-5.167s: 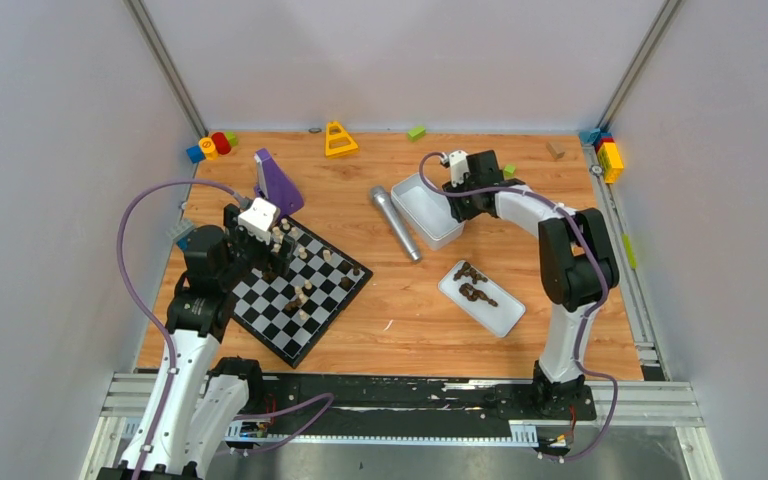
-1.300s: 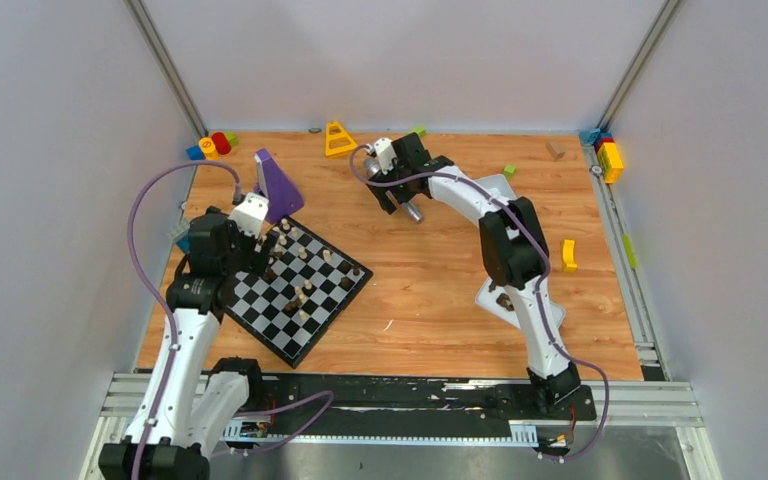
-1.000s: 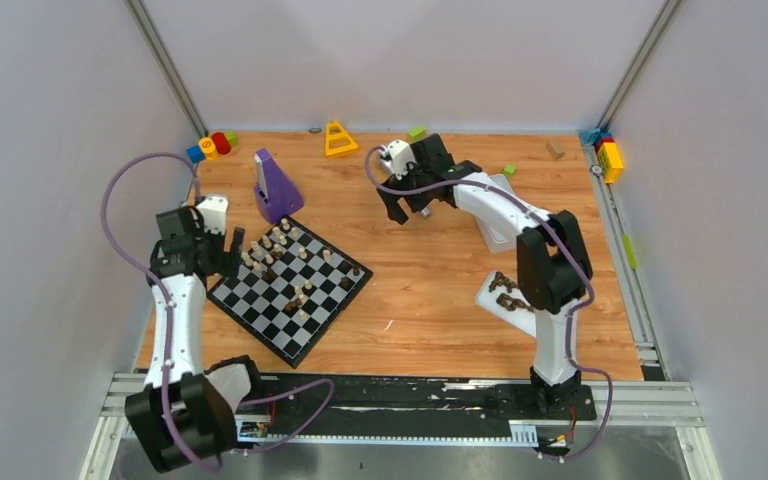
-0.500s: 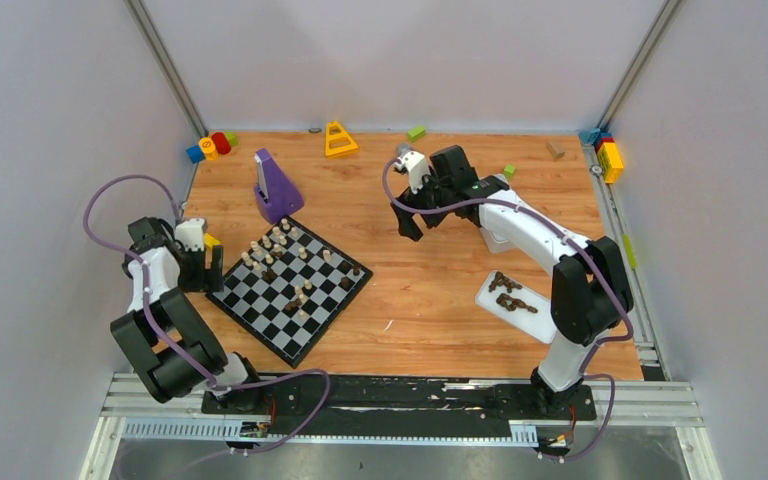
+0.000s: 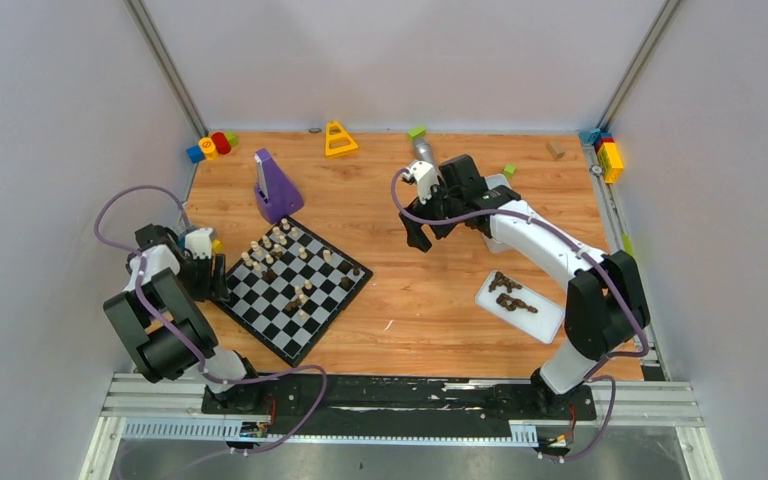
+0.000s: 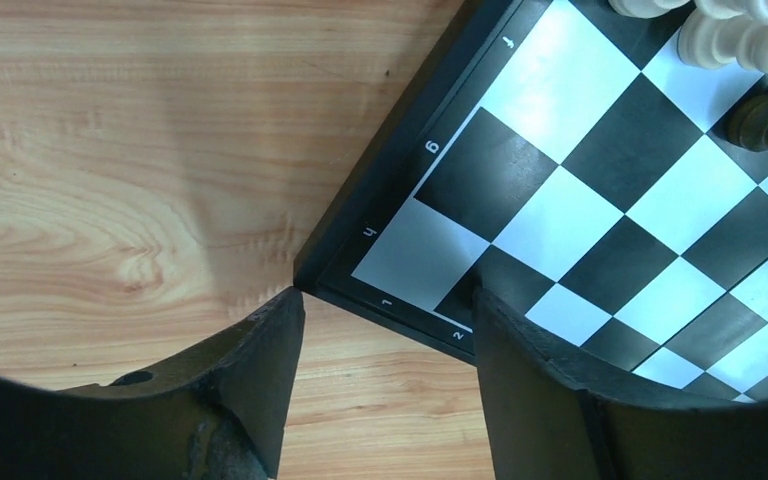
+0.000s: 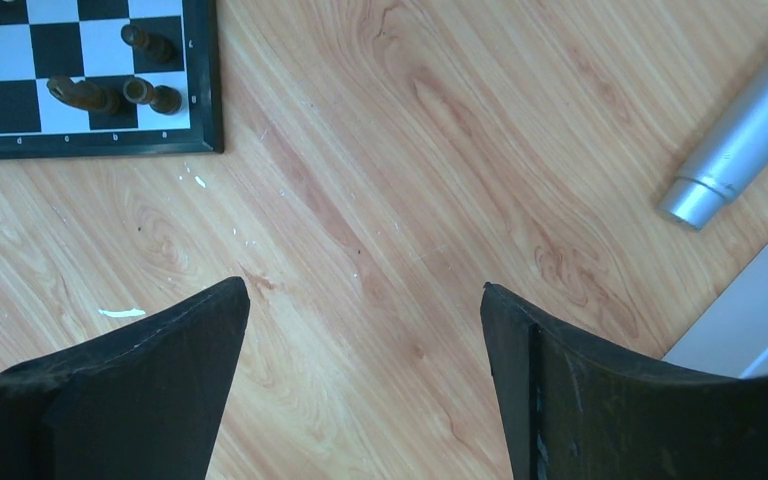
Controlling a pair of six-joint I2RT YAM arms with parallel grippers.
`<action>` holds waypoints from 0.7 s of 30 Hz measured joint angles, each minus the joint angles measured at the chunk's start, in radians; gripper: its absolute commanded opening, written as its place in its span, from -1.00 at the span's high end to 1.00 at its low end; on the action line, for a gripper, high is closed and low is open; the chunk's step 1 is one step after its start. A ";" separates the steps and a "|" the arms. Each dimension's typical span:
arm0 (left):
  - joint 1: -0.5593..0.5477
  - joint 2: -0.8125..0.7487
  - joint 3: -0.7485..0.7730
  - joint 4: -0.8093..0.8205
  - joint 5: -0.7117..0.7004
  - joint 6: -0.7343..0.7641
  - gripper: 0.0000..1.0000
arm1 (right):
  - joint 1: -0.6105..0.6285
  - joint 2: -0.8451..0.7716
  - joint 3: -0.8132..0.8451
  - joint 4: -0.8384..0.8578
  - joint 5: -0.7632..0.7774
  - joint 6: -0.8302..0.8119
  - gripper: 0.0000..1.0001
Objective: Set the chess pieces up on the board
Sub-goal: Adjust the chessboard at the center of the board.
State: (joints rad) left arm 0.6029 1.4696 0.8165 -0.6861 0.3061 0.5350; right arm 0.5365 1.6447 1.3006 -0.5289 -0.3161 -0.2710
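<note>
I see left hand (image 6: 388,300) apart at board (image 6: 600,200) corner; right hand (image 7: 362,290) apart, empty, silver cylinder (image 7: 750,130) and white tray (image 7: 760,320) beside.

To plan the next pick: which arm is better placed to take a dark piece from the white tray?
Probably right: right gripper open, empty, nearer the tray; left gripper straddles the board's left corner.

Wooden table (image 5: 420,290): board (image 5: 272,318) left, white tray (image 5: 550,322) right, silver cylinder (image 5: 423,152), purple wedge (image 5: 277,187), yellow triangle (image 5: 339,139), toy blocks (image 5: 210,146) far corners.
</note>
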 measured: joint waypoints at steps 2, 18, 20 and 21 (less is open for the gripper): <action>-0.006 0.016 0.014 -0.011 0.000 0.003 -0.20 | 0.000 -0.007 -0.014 -0.006 0.004 -0.002 -0.75; -0.394 0.178 0.206 -0.036 -0.097 -0.023 -0.03 | -0.002 -0.110 -0.085 -0.019 0.114 -0.031 -0.74; -0.460 0.211 0.245 -0.036 -0.114 -0.045 -0.03 | -0.006 -0.126 -0.109 -0.019 0.130 -0.033 -0.75; -0.500 0.233 0.272 -0.035 -0.121 -0.062 -0.03 | -0.008 -0.134 -0.119 -0.022 0.137 -0.034 -0.75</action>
State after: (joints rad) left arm 0.1028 1.7023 1.0882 -0.7212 0.1856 0.4732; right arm 0.5289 1.5105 1.1812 -0.5510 -0.1791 -0.3054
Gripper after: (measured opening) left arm 0.514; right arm 0.873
